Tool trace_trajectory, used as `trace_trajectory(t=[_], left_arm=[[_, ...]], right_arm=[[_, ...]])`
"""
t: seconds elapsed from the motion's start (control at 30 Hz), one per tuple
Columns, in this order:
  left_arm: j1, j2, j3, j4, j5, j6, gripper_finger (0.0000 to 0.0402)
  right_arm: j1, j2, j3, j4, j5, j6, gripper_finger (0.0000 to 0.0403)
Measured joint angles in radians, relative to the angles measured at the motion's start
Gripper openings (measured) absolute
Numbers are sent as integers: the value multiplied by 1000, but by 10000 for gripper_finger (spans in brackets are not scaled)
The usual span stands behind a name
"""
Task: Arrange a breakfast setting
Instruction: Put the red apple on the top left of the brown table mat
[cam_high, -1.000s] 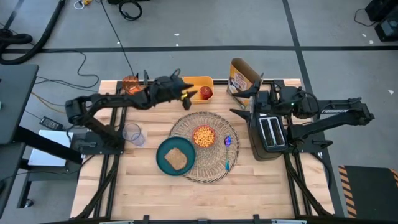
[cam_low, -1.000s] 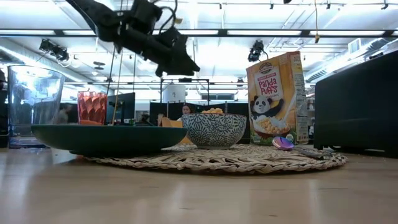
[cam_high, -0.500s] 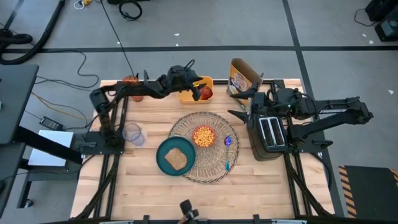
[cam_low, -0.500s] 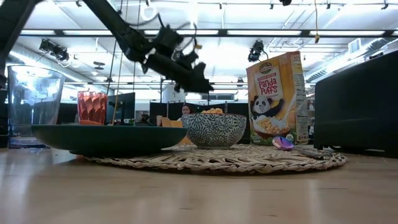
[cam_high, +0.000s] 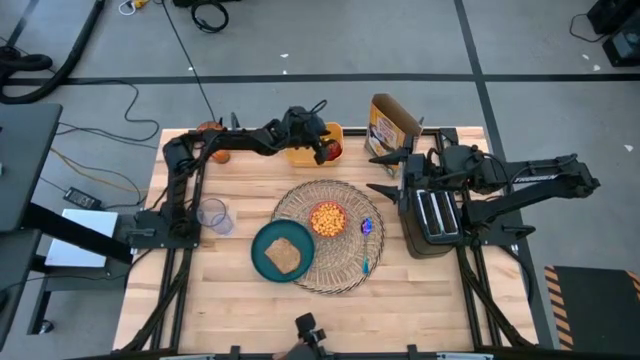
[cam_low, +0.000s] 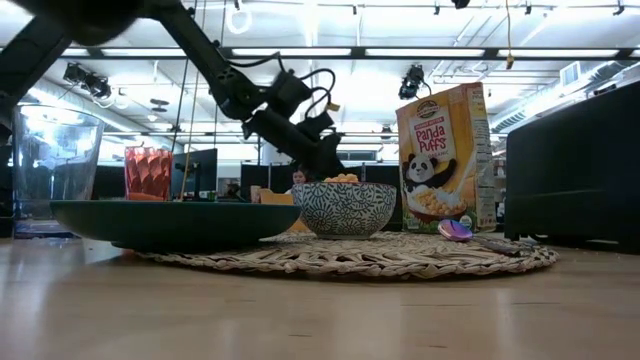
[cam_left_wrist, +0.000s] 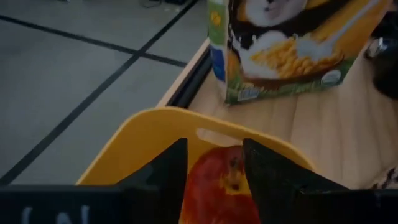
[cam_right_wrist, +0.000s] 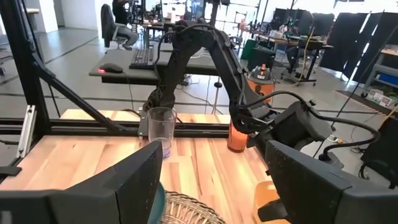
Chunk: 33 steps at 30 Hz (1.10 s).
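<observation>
The red apple (cam_left_wrist: 219, 186) lies in the yellow tub (cam_left_wrist: 149, 138) at the table's far edge. My left gripper (cam_high: 328, 150) is open and reaches into the tub from the left, one finger on each side of the apple. The woven placemat (cam_high: 340, 270) holds a bowl of cereal (cam_high: 327, 218), a small blue utensil (cam_high: 366, 227) and part of the teal plate (cam_high: 262, 262) with the toast slice (cam_high: 284, 256). The orange cup (cam_low: 148, 172) stands at the far left. My right gripper (cam_high: 385, 170) is wide open and empty above the toaster's left side. My left gripper's fingers (cam_left_wrist: 169, 171) stand on either side of the apple's upper part (cam_left_wrist: 211, 168), slanting down from the table's left. I cannot tell whether they touch it. The apple rests in the tub.
A cereal box (cam_high: 388, 125) stands right of the tub. The black toaster (cam_high: 432, 215) is at the right, and a clear glass (cam_high: 212, 213) at the left. The near part of the table (cam_high: 300, 320) is bare wood.
My left gripper has gone toward the table's right edge and down, from beside the tub to over the apple inside it, staying open. The apple has not moved.
</observation>
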<state>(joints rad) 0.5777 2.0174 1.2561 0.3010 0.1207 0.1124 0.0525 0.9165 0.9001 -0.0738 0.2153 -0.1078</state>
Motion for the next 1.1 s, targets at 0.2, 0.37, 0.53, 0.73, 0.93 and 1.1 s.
trace_trajectory(t=[0.2, 0.37, 0.53, 0.73, 0.93, 1.1], left_arm=[[-8, 13, 0, 8, 21, 20, 131], [-11, 43, -1, 19, -8, 29, 121], [-10, 45, 0, 26, -11, 31, 107], [-10, 45, 0, 28, -11, 32, 76], [-16, 45, 0, 26, -11, 31, 20], [-26, 36, -2, 21, -14, 31, 18]], right_arm=[[0, 0, 0, -2, 0, 0, 295], [0, 0, 0, -6, 0, 2, 295], [0, 0, 0, -10, 0, 3, 295], [0, 0, 0, -11, 0, 2, 295], [0, 0, 0, -17, 0, 2, 295], [0, 0, 0, -48, 0, 4, 295]])
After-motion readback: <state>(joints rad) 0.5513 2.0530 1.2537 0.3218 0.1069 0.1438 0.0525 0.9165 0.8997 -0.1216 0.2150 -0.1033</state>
